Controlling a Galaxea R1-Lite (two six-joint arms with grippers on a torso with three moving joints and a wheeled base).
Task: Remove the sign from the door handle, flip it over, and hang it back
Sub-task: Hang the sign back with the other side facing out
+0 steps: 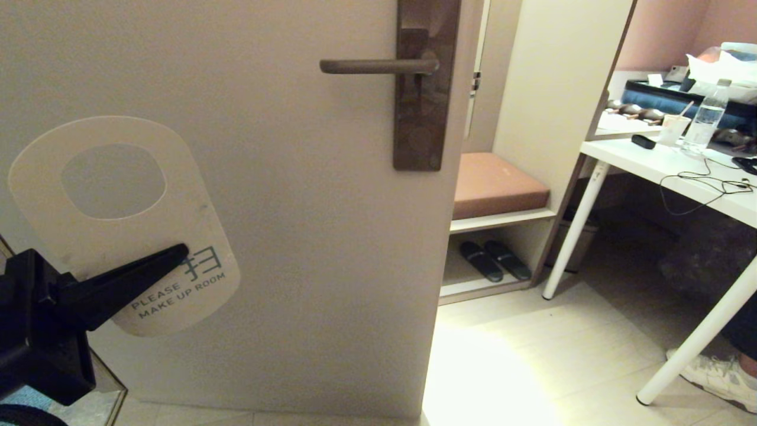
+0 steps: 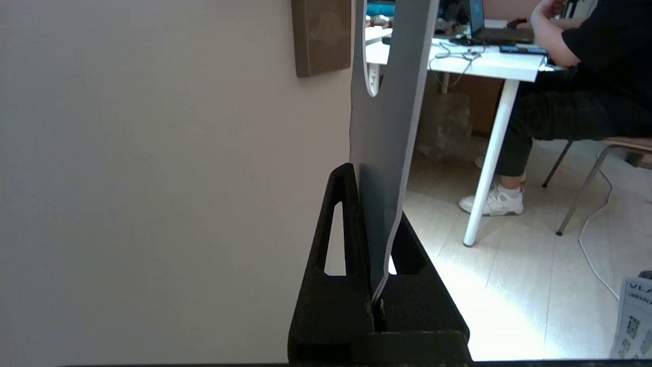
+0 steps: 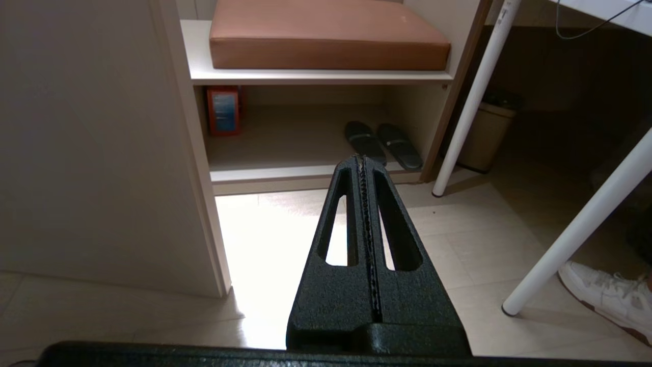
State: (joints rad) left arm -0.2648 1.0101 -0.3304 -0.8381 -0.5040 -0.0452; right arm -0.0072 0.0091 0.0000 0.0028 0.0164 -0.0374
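Observation:
The sign (image 1: 177, 231) is off the door handle (image 1: 378, 66) and held at the lower left, before the door. Its pale face reading "PLEASE MAKE UP ROOM" faces my head camera, with its round hole uppermost. My left gripper (image 1: 177, 255) is shut on the sign's lower part. In the left wrist view the sign (image 2: 387, 132) shows edge-on, its shaded grey face visible, pinched between the black fingers (image 2: 342, 224). The handle is bare, on its dark brown backplate (image 1: 426, 89). My right gripper (image 3: 362, 159) is shut and empty, low, pointing ahead by the door's edge.
The door (image 1: 295, 236) fills the left. Right of it is a shelf unit with a brown cushion (image 1: 494, 183) and black slippers (image 1: 494, 260). A white table (image 1: 668, 165) with a bottle and cables stands at the right. A person's shoe (image 1: 718, 376) is beside a table leg.

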